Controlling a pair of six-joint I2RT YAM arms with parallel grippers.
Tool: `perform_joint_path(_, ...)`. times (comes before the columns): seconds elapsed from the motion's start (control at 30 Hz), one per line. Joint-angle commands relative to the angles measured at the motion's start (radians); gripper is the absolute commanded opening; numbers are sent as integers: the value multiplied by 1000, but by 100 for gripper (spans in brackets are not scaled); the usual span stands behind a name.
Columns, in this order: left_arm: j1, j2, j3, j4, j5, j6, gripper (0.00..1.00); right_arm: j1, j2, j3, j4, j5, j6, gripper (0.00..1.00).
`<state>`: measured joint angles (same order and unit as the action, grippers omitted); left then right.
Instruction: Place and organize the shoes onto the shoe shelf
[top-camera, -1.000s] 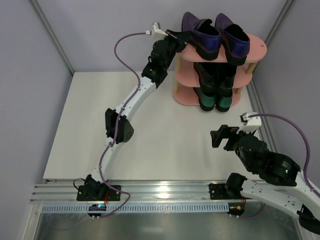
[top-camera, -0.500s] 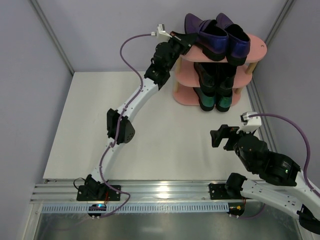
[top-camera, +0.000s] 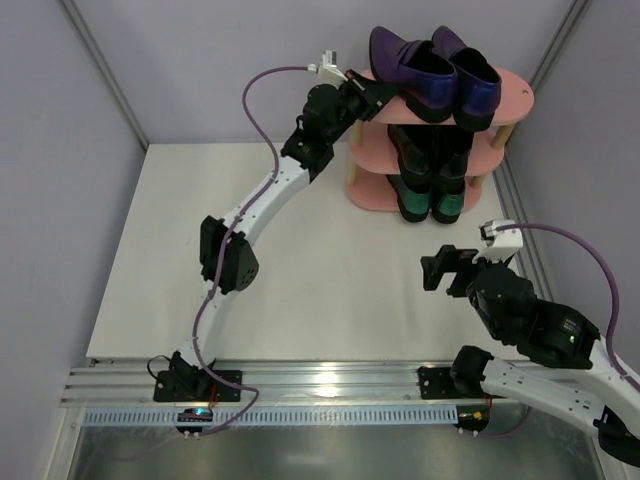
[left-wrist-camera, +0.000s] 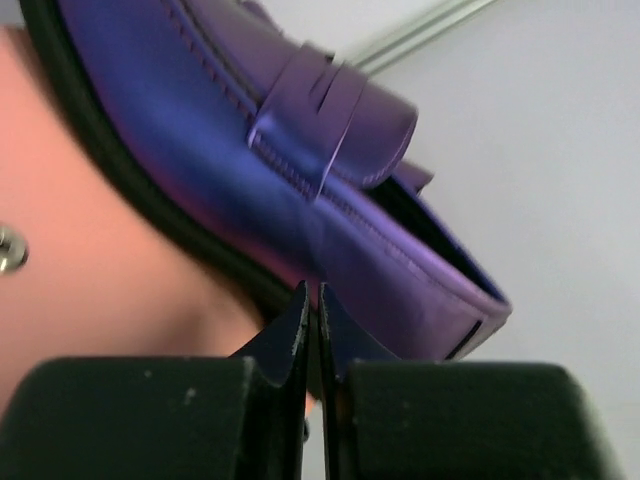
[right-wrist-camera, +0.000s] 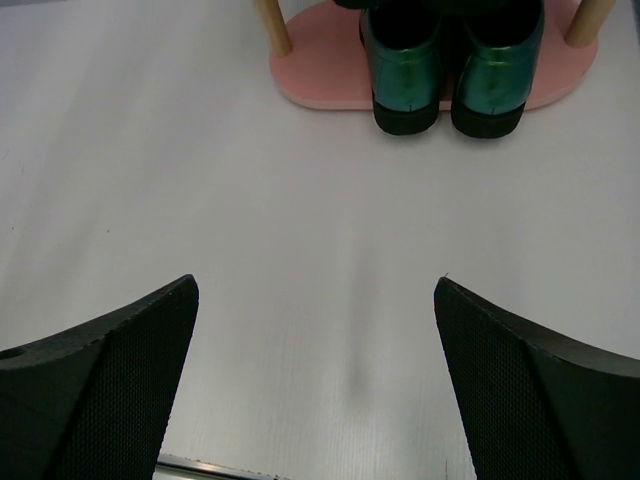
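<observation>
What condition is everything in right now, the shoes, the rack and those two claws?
purple pair: upright, side by side on the top tier
black pair: on the middle tier
green pair: on the bottom tier, heels facing out
shoe shelf: standing upright, every tier filled
left gripper: shut, holding nothing, tips at a purple shoe's sole
right gripper: open wide, empty, above the table

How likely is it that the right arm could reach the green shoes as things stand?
Probably yes: the right gripper, jaws open, faces the green shoes across the table, with nothing between.
</observation>
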<state>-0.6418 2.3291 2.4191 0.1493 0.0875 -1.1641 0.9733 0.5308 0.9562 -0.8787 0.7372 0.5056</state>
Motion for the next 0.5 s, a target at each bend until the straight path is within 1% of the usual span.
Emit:
perform_joint_path(0.0,2,-141,-78,-89,78,130,3,4,1,73,44,105,-32,100)
perform_joint_path(0.03,4,-196,-100,-99,83,147,8,4,3,96,43,137,-30,100)
perform_joint_path(0.07,5,-221,-147,-106,87,167,18,4,5,111,38,198,-27,100)
perform_joint_path(0.13,8,-273,-195,-123,101,217,28,4,9,154,18,270,-9,100)
perform_joint_path(0.17,8,-321,-240,-132,104,233,34,2,11,165,23,313,-15,100)
perform_joint_path(0.2,8,-342,-267,-139,119,263,36,2,9,174,52,320,-33,100)
perform_joint_path(0.23,8,-362,-287,-146,126,277,39,2,9,183,70,320,-54,94)
perform_joint_path(0.27,8,-402,-326,-174,133,291,59,4,11,191,89,306,-82,88)
perform_joint_path(0.3,8,-419,-343,-191,138,309,74,2,12,194,122,297,-99,81)
perform_joint_path(0.33,8,-439,-357,-206,147,338,90,2,18,199,141,280,-113,60)
perform_joint_path(0.37,8,-479,-411,-218,149,348,99,2,23,199,155,269,-118,39)
perform_joint_path(0.4,8,-500,-437,-217,152,357,100,2,29,202,174,252,-118,20)
perform_joint_path(0.43,8,-522,-474,-214,158,372,100,2,47,210,179,251,-116,4)
perform_joint_path(0.47,8,-571,-504,-205,156,380,100,2,57,214,185,243,-121,4)
